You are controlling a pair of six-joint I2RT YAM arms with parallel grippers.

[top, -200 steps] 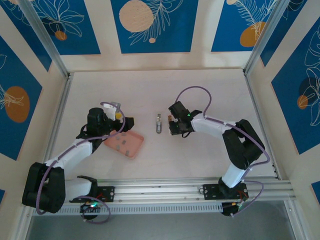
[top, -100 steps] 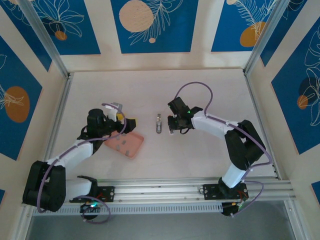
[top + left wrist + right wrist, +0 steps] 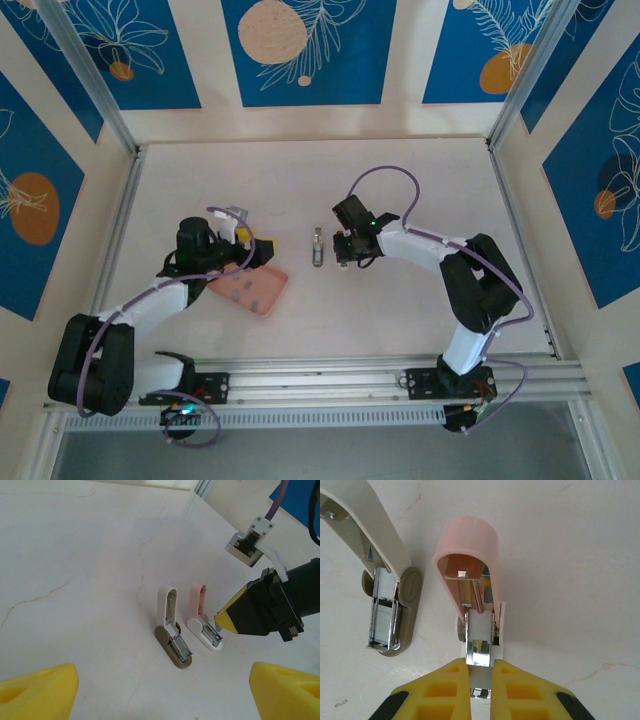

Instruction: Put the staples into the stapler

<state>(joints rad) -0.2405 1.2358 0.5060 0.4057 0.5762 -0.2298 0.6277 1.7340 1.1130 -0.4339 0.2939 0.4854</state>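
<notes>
Right claw (image 3: 480, 681) holds a strip of staples over the pink stapler's metal rail, seemingly to load it; left claw (image 3: 160, 690), wide open and empty.

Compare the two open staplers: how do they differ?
The pink stapler has a pink lid on a white base; the beige stapler has a cream lid on an olive base. The right gripper holds a strip of staples above the pink stapler's rail; the beige stapler lies untouched. Both are flipped open.

Pink stapler (image 3: 470, 555), beige stapler (image 3: 375, 525) — R end effector fingers (image 3: 445, 690) yellow, salmon tray (image 3: 275, 285).
</notes>
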